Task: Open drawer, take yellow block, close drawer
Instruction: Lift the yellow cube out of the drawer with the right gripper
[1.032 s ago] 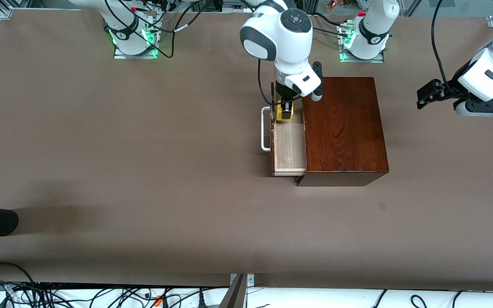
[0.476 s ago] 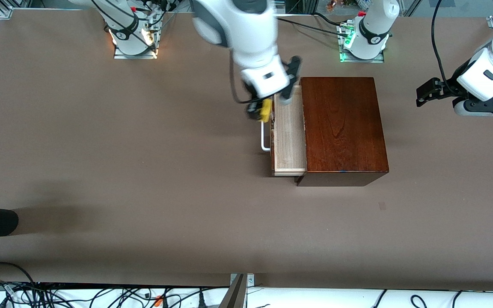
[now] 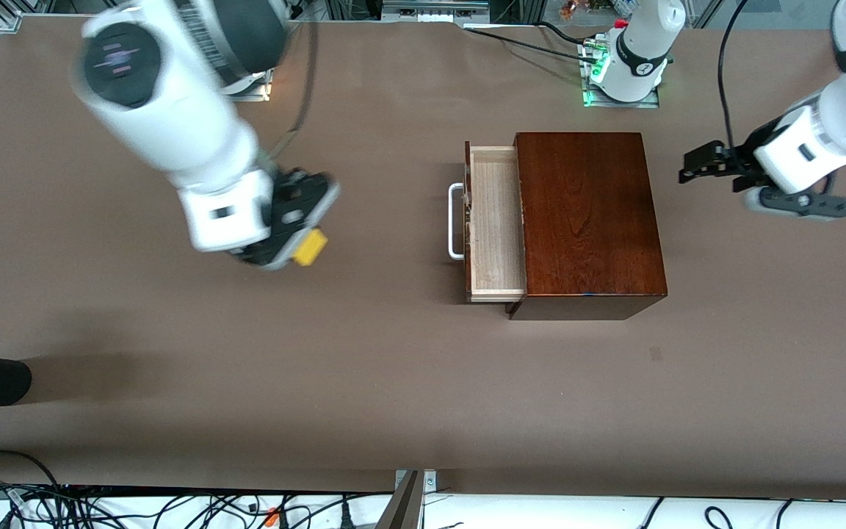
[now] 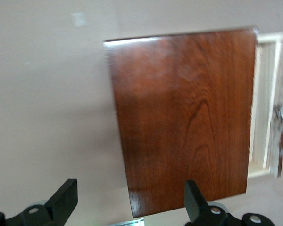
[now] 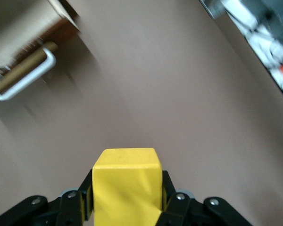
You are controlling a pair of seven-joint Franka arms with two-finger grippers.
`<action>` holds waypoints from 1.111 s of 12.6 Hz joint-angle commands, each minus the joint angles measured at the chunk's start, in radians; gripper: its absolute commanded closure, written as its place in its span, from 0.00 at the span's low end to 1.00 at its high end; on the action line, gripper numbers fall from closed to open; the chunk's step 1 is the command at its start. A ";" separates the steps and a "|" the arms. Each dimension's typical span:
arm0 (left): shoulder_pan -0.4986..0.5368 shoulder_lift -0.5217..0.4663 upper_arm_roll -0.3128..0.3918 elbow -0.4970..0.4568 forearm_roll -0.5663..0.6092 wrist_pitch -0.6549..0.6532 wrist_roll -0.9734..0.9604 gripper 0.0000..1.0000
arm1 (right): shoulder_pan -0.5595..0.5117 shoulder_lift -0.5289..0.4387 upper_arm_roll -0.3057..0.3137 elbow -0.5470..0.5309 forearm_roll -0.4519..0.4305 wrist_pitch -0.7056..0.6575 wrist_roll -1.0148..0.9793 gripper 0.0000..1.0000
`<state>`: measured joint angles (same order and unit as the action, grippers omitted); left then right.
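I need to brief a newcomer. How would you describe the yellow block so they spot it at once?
Start at the mahogany box with its open drawer, then look toward the right arm's end of the table. There the right hand hangs over bare tabletop, shut on the yellow block, the only bright yellow thing in sight.

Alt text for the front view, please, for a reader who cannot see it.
The right gripper holds the yellow block over bare table toward the right arm's end, away from the open drawer. The left gripper hangs open over the table beside the mahogany box.
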<state>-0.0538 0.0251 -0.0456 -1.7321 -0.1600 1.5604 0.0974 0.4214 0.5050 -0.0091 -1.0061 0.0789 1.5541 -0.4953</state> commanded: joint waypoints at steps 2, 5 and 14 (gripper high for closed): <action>-0.138 0.126 -0.060 0.118 -0.012 -0.031 0.177 0.00 | -0.134 -0.019 -0.023 -0.026 0.038 -0.086 0.017 0.78; -0.308 0.208 -0.076 0.201 -0.010 -0.019 0.193 0.00 | -0.228 -0.057 -0.022 -0.131 0.048 -0.085 0.020 0.80; -0.607 0.651 -0.083 0.454 0.011 0.331 0.574 0.00 | -0.313 -0.240 -0.022 -0.800 -0.022 0.413 0.188 0.86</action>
<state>-0.6379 0.6147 -0.1436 -1.3265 -0.1626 1.8598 0.5518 0.1244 0.3195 -0.0445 -1.6674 0.0889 1.8638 -0.3568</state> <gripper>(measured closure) 0.000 0.445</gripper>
